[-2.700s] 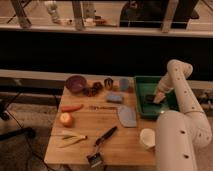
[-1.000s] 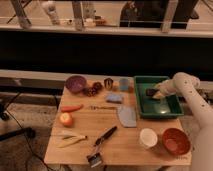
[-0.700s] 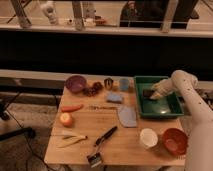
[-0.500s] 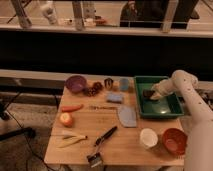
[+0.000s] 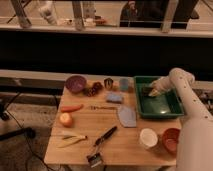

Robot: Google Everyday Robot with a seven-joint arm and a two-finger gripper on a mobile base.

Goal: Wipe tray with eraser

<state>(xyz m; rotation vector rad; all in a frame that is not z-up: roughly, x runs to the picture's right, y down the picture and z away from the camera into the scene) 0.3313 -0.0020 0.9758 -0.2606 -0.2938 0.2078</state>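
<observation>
Tray (image 5: pixel 166 106): green, rimmed | eraser (image 5: pixel 144 90): dark block | gripper (image 5: pixel 149 92) fingers clamped on it, inside tray

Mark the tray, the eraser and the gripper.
tray (image 5: pixel 165 107): camera view, bare green floor near its front.
eraser (image 5: pixel 144 91): camera view, dark block's top, inside the tray.
gripper (image 5: pixel 151 92): camera view, between its fingertips, over the tray's rear left.

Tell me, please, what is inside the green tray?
The gripper, shut on the dark eraser, sits in the back-left part of the tray. The floor beneath them is covered.
</observation>
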